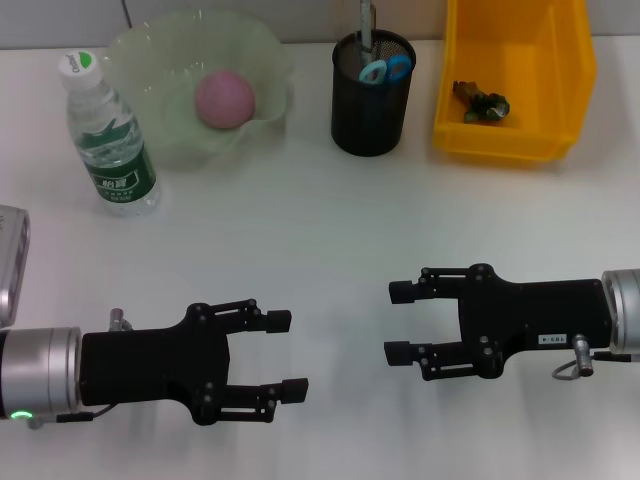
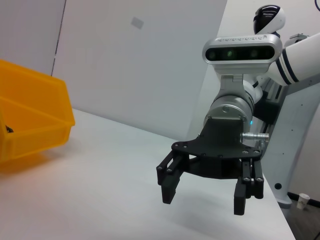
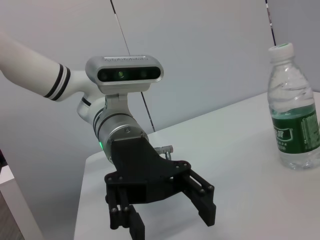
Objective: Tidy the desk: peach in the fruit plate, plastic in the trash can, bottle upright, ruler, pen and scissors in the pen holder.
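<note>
The pink peach [image 1: 224, 98] lies in the pale green fruit plate [image 1: 262, 47] at the back left. The water bottle [image 1: 110, 135] stands upright beside the plate; it also shows in the right wrist view [image 3: 295, 120]. The black mesh pen holder [image 1: 372, 105] holds blue-handled scissors [image 1: 386, 70] and a thin upright item [image 1: 366, 22], ruler or pen. The yellow trash bin [image 1: 560, 60] holds crumpled plastic [image 1: 482, 103]. My left gripper [image 1: 287, 355] is open and empty near the table's front; it also shows in the right wrist view [image 3: 172, 225]. My right gripper [image 1: 398, 322] is open and empty opposite it, also seen in the left wrist view [image 2: 205, 199].
A grey device [image 1: 10, 262] sits at the table's left edge. The yellow bin also shows in the left wrist view [image 2: 30, 120]. The white table [image 1: 320, 230] runs between the grippers and the objects at the back.
</note>
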Motion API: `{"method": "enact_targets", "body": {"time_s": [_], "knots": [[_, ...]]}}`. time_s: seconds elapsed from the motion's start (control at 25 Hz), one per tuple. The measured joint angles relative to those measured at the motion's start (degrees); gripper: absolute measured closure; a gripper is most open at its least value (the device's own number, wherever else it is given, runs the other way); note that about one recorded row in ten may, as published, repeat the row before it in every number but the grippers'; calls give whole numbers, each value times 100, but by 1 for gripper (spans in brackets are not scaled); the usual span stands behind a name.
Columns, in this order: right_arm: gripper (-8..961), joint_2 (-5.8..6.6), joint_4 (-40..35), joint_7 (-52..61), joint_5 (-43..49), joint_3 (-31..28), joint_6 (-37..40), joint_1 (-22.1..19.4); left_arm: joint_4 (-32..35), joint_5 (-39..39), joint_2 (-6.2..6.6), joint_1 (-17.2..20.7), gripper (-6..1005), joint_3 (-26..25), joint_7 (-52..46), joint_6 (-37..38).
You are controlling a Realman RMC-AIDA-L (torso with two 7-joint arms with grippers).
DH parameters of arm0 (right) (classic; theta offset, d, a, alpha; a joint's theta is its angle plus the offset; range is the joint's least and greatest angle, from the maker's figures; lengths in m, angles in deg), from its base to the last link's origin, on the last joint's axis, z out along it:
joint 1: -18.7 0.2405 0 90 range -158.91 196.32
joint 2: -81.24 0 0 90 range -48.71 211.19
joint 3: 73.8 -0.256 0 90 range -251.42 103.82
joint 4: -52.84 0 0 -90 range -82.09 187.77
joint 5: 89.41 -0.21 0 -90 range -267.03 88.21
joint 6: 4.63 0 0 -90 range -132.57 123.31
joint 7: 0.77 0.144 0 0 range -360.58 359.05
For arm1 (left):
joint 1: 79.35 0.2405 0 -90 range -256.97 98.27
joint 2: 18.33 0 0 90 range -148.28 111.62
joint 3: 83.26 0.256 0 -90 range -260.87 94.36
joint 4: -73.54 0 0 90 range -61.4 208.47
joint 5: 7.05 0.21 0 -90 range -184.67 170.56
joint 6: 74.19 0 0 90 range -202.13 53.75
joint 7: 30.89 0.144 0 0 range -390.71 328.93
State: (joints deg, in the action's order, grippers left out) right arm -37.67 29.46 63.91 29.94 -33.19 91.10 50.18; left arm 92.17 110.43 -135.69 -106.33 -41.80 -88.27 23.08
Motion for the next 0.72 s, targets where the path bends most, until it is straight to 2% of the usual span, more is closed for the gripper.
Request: {"method": "enact_targets", "body": {"time_s": [0.72], "knots": [[209,-9,21,58,0,1,-32,-7,128,5,-23,-9,194,-10,-97,-35]]}}
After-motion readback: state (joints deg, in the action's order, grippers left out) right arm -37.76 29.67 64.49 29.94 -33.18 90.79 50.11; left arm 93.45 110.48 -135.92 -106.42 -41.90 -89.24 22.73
